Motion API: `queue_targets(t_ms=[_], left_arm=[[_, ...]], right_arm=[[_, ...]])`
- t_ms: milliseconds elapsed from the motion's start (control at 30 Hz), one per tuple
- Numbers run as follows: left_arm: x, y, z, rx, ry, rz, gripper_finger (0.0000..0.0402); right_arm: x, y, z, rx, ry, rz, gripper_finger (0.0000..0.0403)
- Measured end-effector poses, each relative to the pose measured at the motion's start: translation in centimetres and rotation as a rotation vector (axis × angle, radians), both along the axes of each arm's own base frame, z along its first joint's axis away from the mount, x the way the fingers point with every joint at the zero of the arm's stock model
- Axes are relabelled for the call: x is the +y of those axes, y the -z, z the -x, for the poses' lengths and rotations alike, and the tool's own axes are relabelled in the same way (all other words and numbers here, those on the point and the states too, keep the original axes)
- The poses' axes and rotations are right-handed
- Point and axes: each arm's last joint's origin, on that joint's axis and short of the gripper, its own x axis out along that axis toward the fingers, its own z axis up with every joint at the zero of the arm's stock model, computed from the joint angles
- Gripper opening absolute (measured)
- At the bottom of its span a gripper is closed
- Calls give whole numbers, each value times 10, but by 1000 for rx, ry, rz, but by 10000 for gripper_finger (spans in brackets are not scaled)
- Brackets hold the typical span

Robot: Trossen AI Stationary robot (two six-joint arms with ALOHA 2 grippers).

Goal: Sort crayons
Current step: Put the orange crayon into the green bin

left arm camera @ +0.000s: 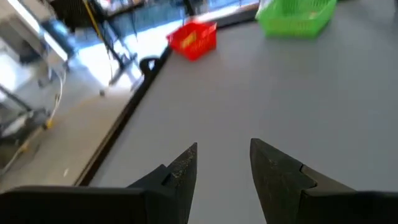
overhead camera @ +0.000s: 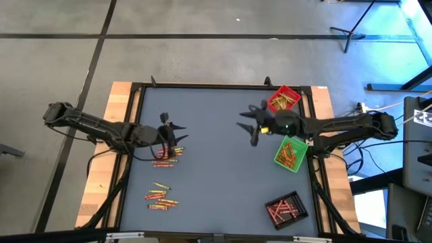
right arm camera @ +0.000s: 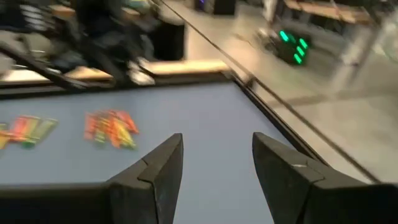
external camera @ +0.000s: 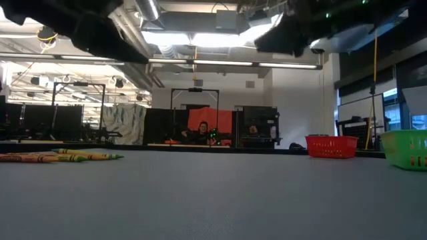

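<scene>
Two loose heaps of crayons lie on the grey table top near its left side: one (overhead camera: 164,156) just under my left arm, the other (overhead camera: 160,197) nearer the front edge. More crayons lie in the trays. My left gripper (overhead camera: 174,129) hangs open above the table just beyond the first heap, nothing between its fingers (left arm camera: 224,162). My right gripper (overhead camera: 248,128) is open and empty over the table's middle right (right arm camera: 217,155), pointing toward the two heaps (right arm camera: 111,129).
A red tray (overhead camera: 283,99) stands at the far right corner, a green tray (overhead camera: 291,154) at the right edge, a black tray (overhead camera: 286,208) at the near right. The table's raised dark rim (overhead camera: 223,86) runs all around. Bare table top lies between the arms.
</scene>
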Motion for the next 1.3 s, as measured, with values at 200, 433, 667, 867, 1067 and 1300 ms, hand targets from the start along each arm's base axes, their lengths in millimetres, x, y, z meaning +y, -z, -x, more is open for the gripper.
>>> queue_targets(t_ms=[200, 433, 667, 867, 1067, 1300], left_arm=[[8, -3, -12, 170, -37, 94, 132], [21, 10, -26, 414, -40, 235, 132], [30, 33, -33, 617, -43, 352, 132], [33, 43, -29, 763, -69, 435, 132], [39, 52, -25, 835, -150, 479, 132], [44, 65, -29, 901, -180, 501, 132]], right_arm=[[29, 4, -15, -53, -126, 76, 191], [48, 6, -21, -85, -201, 147, 191], [53, 7, -20, -80, -221, 152, 191], [52, 9, -20, -57, -219, 151, 191], [52, 9, -20, -57, -220, 150, 191], [52, 10, -20, -52, -220, 150, 191]])
